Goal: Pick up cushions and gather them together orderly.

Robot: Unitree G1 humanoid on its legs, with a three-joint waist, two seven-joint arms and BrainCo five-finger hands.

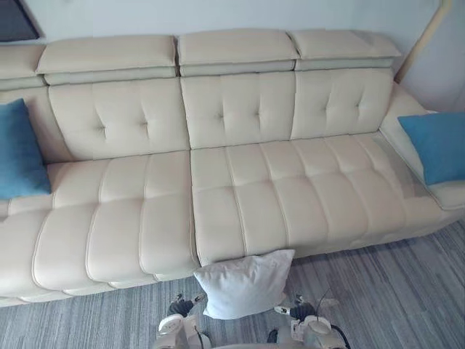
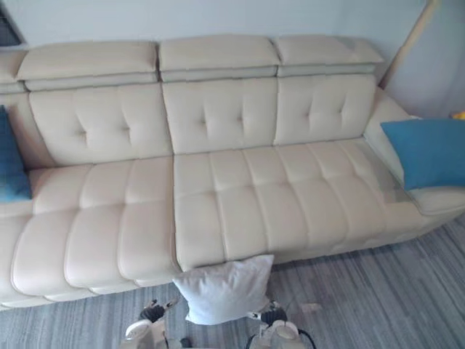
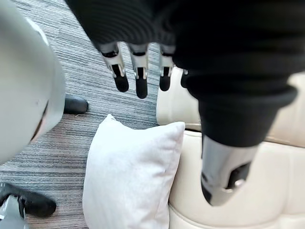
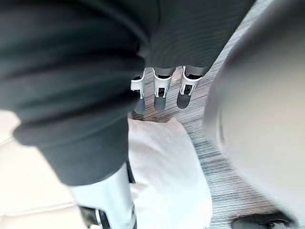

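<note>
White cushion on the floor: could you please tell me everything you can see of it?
The white cushion is square, of soft, slightly creased fabric with pointed corners. It stands tilted on the grey floor, its upper edge leaning against the front of the cream sofa, near the seam between two seats. The left hand and right hand, both open, hang on either side of it; neither appears to touch it.

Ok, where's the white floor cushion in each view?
Left eye view: white cushion bottom centre, against the sofa front.
Right eye view: cushion bottom centre, slightly left.
Left wrist view: cushion beyond the left hand.
Right wrist view: cushion beyond the right hand.
Shared landmark: the sofa's front edge beside it.
</note>
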